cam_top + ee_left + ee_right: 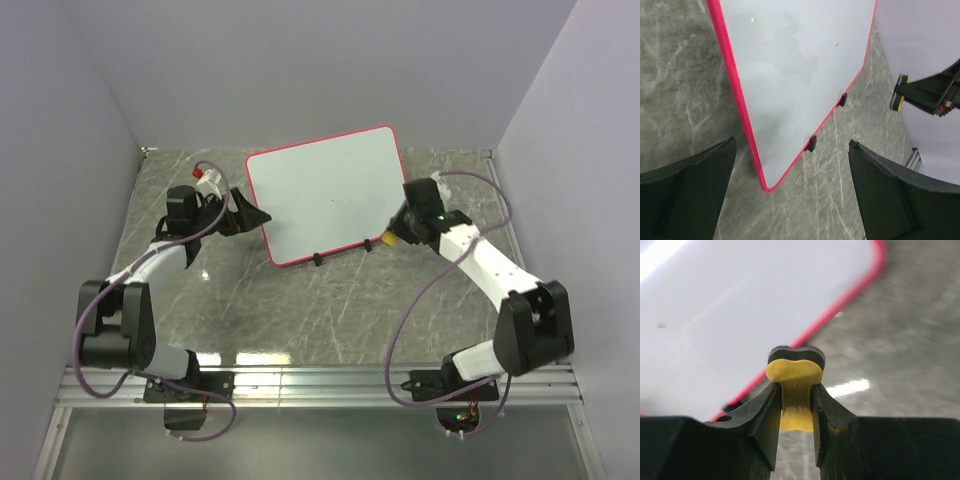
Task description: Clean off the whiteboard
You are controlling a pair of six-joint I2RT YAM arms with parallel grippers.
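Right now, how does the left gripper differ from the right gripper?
The left gripper is open and holds nothing; the right gripper is shut on the yellow eraser. The left gripper sits at the left edge of the whiteboard, while the right gripper is by its near right corner. Both have black fingers and are close to the whiteboard.

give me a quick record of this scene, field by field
whiteboard: lying on the table, almost clean, one tiny dark speck
eraser: yellow with a dark felt face, by the board's near right corner
left gripper: open, above the board's left edge, not closed on it
right gripper: shut on the eraser
clip feet: two, black, on the board's near edge
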